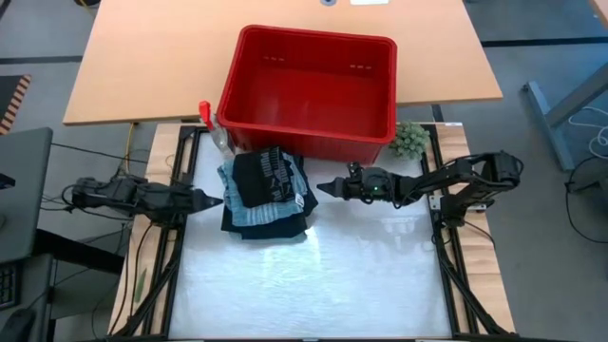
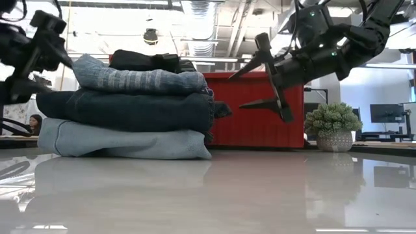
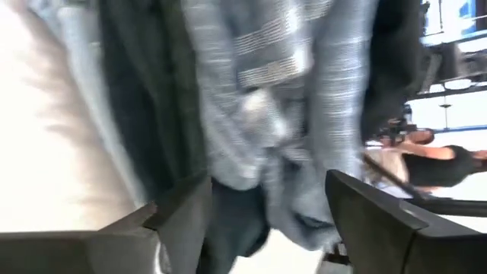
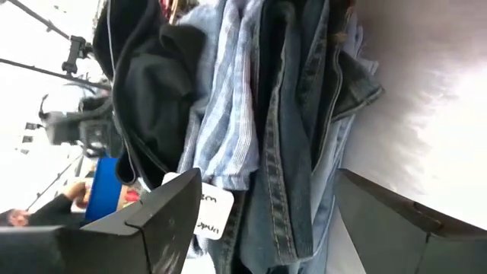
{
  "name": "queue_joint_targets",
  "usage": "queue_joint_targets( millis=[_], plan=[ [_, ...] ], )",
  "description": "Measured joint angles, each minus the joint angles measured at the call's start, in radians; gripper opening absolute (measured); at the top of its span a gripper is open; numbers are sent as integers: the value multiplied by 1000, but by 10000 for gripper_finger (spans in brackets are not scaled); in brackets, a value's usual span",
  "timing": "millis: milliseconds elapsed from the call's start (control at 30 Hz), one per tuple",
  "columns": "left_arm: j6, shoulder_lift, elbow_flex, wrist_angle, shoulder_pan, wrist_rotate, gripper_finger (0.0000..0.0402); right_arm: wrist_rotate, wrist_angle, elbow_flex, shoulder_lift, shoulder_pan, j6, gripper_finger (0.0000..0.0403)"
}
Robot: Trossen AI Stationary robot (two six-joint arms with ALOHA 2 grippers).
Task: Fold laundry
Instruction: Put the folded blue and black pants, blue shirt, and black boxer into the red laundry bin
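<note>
Jaws on my right gripper (image 1: 321,188) stand wide and empty, just off the right edge of the stack (image 1: 269,193). My left gripper (image 1: 217,200) has its jaws parted too, holding nothing, tips nearly at the stack's left edge (the closer arm, I'd judge). The folded stack sits on the surface (image 1: 313,275) between them, before the basket (image 1: 309,90), long axis running left to right.

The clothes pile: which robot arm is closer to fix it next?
Probably the left. Its hand sits right against the pile's edge with fingers apart. The right hand is open too, but a small gap separates it from the clothes.
</note>
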Motion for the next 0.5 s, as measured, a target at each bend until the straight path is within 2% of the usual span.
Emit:
queue_joint_targets(
  millis=[133, 233, 367, 500],
  plan=[
    [-1, -4, -64, 0, 0, 24, 273, 31, 3, 0, 1, 0, 0, 325],
    [62, -4, -90, 11, 0, 44, 288, 53, 0, 0, 1, 0, 3, 325],
    [159, -5, -105, 39, 0, 53, 294, 56, 0, 0, 1, 3, 3, 325],
    [192, -7, -132, 76, 0, 66, 294, 66, -32, 0, 0, 19, -2, 325]
  ],
)
